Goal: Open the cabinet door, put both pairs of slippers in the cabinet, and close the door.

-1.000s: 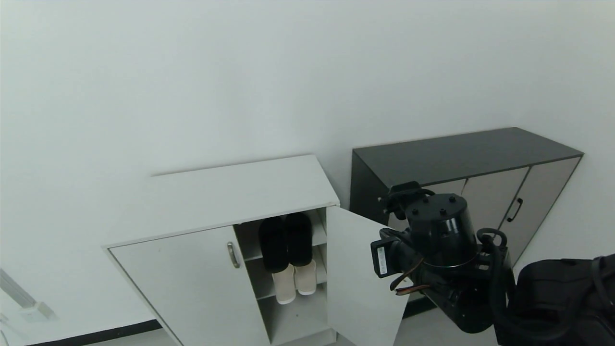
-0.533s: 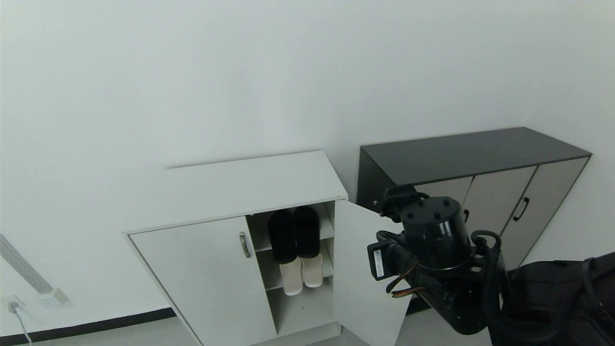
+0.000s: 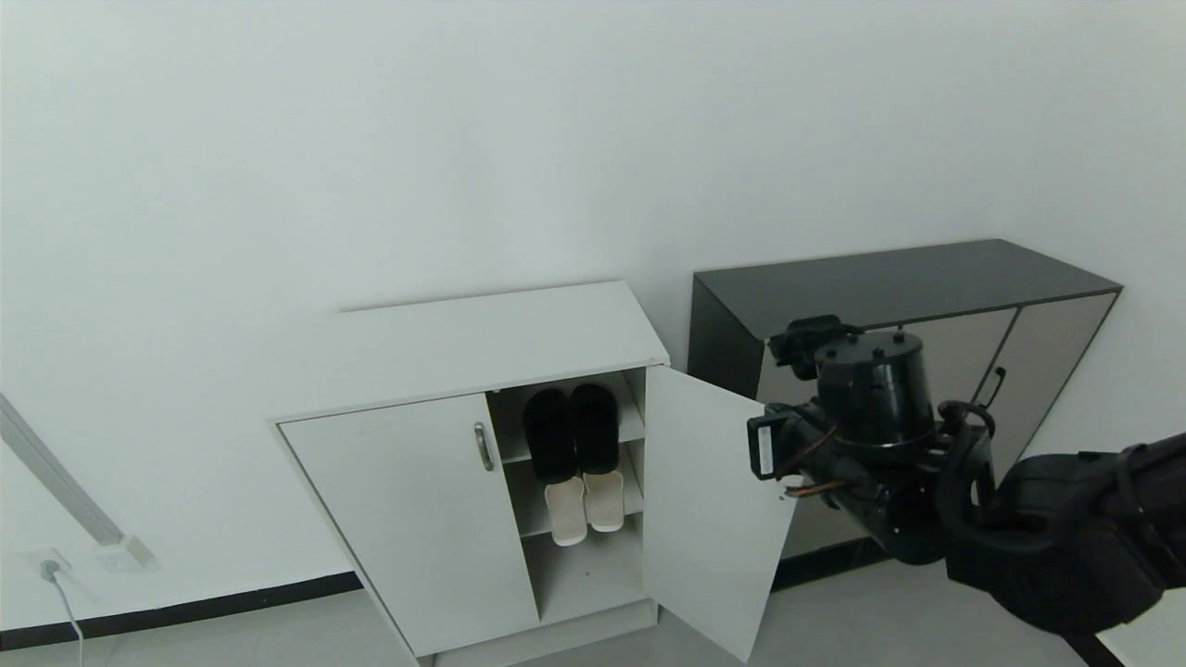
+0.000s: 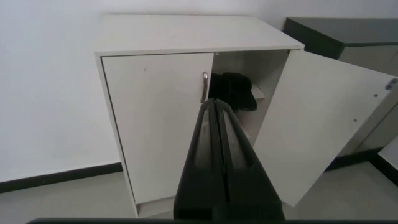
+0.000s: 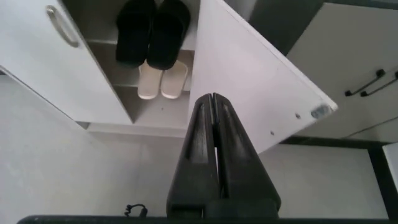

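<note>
The white cabinet (image 3: 500, 333) stands against the wall, its left door shut and its right door (image 3: 713, 500) swung open toward me. A black pair of slippers (image 3: 573, 431) lies on the upper shelf, a pale pair (image 3: 584, 505) on the shelf below, heels outward. My right arm (image 3: 871, 408) hangs just right of the open door's free edge. The right gripper (image 5: 213, 96) is shut and holds nothing, above the floor before the door (image 5: 249, 87), with both pairs (image 5: 155, 31) beyond. My left gripper (image 4: 214, 102) is shut and holds nothing, pointing at the left door's handle (image 4: 204, 86).
A dark cabinet (image 3: 889, 287) with grey doors stands right of the white one, close behind my right arm. A wall socket with a cable (image 3: 46, 563) sits low on the left. Grey floor (image 3: 834, 630) lies in front of both cabinets.
The whole head picture has shifted, so the camera has moved. My right arm now sits a little higher and farther right beside the door's edge. Door and slippers look unchanged.
</note>
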Controlling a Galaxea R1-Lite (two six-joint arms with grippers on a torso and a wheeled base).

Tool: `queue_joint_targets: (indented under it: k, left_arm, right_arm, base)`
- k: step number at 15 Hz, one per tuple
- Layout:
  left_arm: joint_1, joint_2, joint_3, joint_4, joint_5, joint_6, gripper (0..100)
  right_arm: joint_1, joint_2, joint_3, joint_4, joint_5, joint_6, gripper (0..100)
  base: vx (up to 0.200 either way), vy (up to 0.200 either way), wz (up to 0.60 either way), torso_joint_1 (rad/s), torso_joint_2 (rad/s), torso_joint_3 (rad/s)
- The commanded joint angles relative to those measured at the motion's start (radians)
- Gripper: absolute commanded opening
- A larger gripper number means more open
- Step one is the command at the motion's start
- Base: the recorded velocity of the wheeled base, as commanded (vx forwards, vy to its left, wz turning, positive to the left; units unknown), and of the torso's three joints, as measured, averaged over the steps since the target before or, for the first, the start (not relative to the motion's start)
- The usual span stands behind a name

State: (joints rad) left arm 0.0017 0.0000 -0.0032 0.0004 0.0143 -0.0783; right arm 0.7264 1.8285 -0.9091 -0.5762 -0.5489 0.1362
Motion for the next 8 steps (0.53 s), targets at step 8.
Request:
queue_joint_targets:
  k: [8]
  left_arm:
    - [0.0, 0.0, 0.0, 0.0, 0.001, -0.001, 0]
  right_arm:
    - [-0.294, 0.301, -0.396, 0.159, 0.179, 0.028, 0]
  base:
    - [0.0, 0.0, 0.0, 0.0, 0.0, 0.0]
